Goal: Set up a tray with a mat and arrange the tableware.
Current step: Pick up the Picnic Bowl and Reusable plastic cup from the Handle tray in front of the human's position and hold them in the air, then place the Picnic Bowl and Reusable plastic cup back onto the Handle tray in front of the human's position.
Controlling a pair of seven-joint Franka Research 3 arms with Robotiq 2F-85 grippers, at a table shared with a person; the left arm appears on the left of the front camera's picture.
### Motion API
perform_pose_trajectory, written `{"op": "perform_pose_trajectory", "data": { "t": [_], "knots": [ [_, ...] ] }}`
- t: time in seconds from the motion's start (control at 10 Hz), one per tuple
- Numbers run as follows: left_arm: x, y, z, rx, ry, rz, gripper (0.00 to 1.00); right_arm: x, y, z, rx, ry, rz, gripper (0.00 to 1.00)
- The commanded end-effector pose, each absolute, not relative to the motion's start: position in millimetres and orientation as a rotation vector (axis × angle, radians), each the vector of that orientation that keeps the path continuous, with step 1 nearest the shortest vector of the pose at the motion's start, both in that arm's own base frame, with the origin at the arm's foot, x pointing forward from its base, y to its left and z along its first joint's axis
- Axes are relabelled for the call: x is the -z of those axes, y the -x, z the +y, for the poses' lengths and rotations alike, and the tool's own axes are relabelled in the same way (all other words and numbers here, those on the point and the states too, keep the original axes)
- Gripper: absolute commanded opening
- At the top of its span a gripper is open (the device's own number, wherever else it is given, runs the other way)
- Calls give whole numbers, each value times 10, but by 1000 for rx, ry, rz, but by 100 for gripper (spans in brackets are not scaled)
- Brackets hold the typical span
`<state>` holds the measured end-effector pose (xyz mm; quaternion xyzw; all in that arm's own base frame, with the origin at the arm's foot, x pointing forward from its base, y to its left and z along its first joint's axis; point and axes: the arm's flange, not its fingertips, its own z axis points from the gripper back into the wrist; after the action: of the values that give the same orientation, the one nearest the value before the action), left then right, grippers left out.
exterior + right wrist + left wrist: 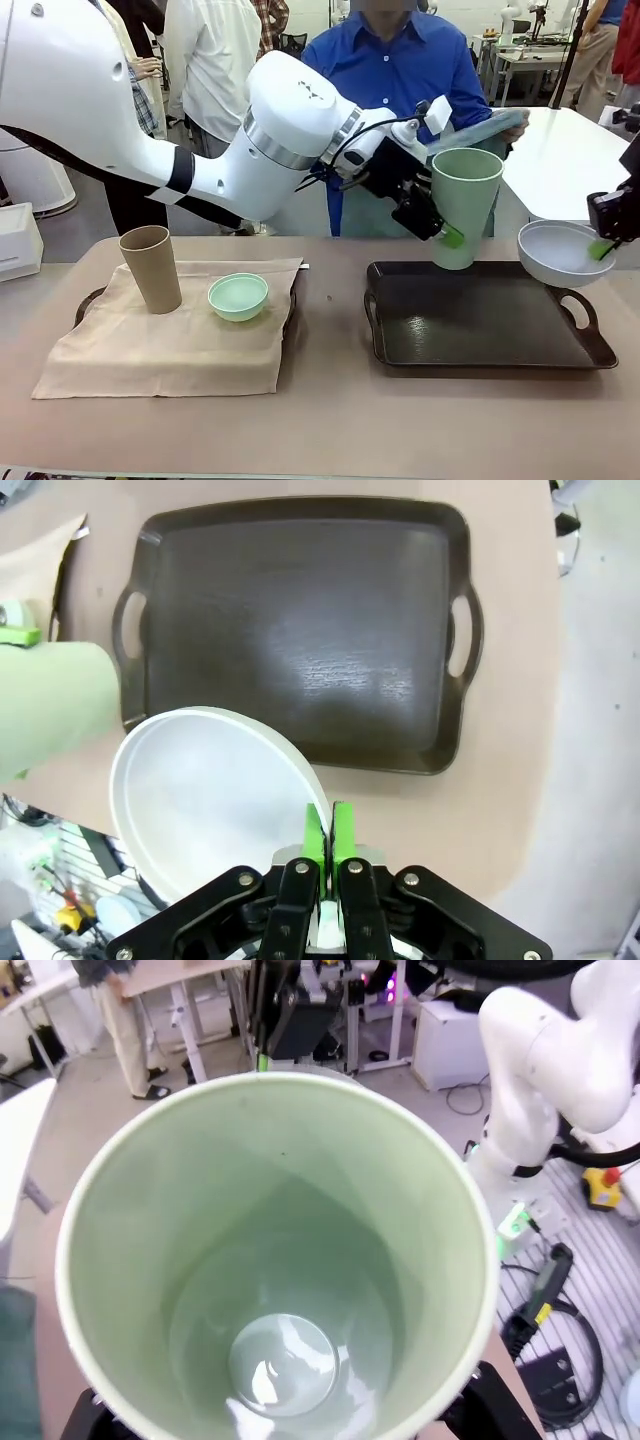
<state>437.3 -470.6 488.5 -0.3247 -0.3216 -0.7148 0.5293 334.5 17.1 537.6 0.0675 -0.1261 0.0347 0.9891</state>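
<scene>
The pale green cup (pixel 465 205) is a tall, smooth, matte cone, wider at its round mouth than at its base. It stands upright with its long axis vertical and mouth up, held in the air over the far left edge of the dark tray (pixel 480 330). The left tool (pixel 440 222) has its jaws spread wide around the cup's wall, one green pad (pixel 453 238) against the lower side. From the left wrist, the cup's inside (pixel 280 1290) shows a glossy round bottom.

The white bowl (pixel 560 252) is shallow, round and smooth, tilted, hanging above the tray's right handle. The right tool (pixel 328 845) is pinched tight on its thin rim.

The tray is a dark, faintly shiny rectangle with rounded corners and cut-out handles, lying flat on the brown worktop (pixel 330 420).

Well to the left, a tan cup (pixel 152 268) stands mouth up on a creased beige cloth mat (pixel 160 350), with a mint-green bowl (pixel 238 296) near it.
</scene>
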Motion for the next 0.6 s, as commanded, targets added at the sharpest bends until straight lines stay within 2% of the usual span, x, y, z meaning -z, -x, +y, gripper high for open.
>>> {"op": "perform_pose_trajectory", "data": {
  "t": [0.0, 0.5],
  "knots": [
    [-4787, -4284, -4552, 1664, 761, -747, 79, -5283, -3431, 162, -65, -135, -239, 2],
    [-4885, -4373, -4706, 1707, 775, -768, 79, -5283, -3431, 162, -65, -135, -239, 2]
  ]
}}
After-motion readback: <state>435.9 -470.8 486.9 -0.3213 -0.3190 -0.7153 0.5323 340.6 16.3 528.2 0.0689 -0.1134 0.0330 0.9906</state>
